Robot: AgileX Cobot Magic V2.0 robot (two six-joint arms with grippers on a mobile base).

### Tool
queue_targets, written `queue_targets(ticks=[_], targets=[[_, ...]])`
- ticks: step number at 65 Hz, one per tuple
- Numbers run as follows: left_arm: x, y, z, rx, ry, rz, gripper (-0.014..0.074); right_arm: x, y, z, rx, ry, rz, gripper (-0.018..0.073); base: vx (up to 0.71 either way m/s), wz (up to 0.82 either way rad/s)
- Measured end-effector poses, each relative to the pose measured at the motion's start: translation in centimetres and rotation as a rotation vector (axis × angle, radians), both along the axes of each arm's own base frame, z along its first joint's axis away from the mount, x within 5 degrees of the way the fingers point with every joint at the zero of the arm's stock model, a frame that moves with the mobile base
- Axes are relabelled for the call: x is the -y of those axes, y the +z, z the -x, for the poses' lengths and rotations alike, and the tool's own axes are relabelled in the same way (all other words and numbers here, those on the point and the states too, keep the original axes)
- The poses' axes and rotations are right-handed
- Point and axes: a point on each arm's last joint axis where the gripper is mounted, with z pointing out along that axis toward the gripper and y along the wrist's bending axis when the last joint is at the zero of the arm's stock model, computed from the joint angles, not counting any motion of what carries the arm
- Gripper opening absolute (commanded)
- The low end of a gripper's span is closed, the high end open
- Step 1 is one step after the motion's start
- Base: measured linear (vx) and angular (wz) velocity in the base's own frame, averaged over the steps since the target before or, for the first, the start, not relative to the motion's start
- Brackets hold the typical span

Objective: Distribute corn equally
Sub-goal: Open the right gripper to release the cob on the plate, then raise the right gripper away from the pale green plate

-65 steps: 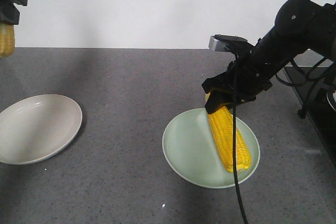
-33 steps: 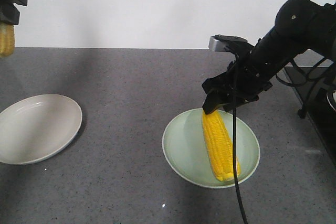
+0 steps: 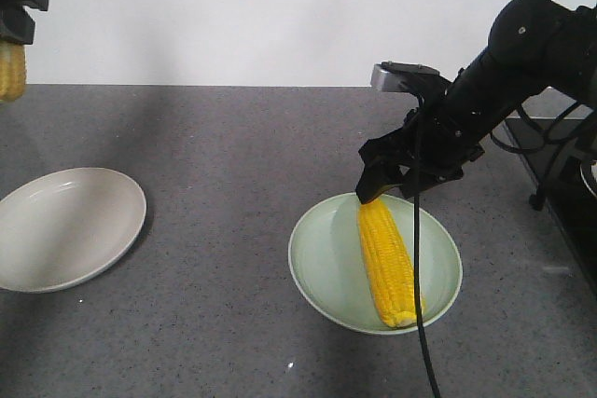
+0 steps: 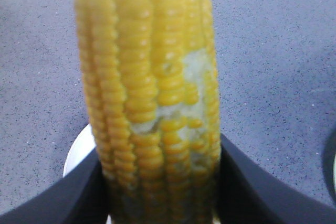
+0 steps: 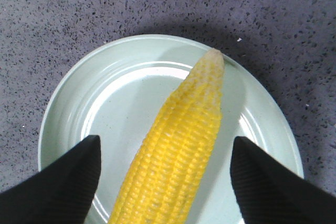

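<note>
One yellow corn cob (image 3: pixel 387 263) lies flat in the pale green plate (image 3: pixel 312 272), its tapered tip pointing to the back. My right gripper (image 3: pixel 375 188) hovers just above the cob's tapered end. In the right wrist view this gripper (image 5: pixel 165 140) is open, its fingers (image 5: pixel 68 182) spread wide on either side of the cob (image 5: pixel 178 150) without touching it. My left gripper (image 3: pixel 14 6) is raised at the far left and shut on a second corn cob (image 3: pixel 11 72), which hangs upright. In the left wrist view that cob (image 4: pixel 149 98) fills the gap between the fingers (image 4: pixel 252 182).
A white plate (image 3: pixel 65 226) sits on the grey speckled counter (image 3: pixel 224 156) below the left gripper, and its edge (image 4: pixel 79 150) shows behind the held cob. A black cable (image 3: pixel 417 305) hangs across the green plate. Dark equipment stands at the right edge (image 3: pixel 560 174).
The right gripper opened and let go of the cob, which dropped from a tilted hold and settled flat toward the plate's middle. The left arm has not moved.
</note>
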Motion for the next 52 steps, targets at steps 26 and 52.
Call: queue_targets(ticks=[26,52], targets=[[0.0,0.0,0.0,-0.003,0.0,0.0,0.0006,1.2,6.5,2.8,0.222,-0.035,0.022,0.0511,0.0,0.0],[0.0,0.0,0.0,-0.004,0.0,-0.001,0.0006,3.9,15.0,10.1,0.512,-0.133,0.054,0.0511,0.0,0.0]])
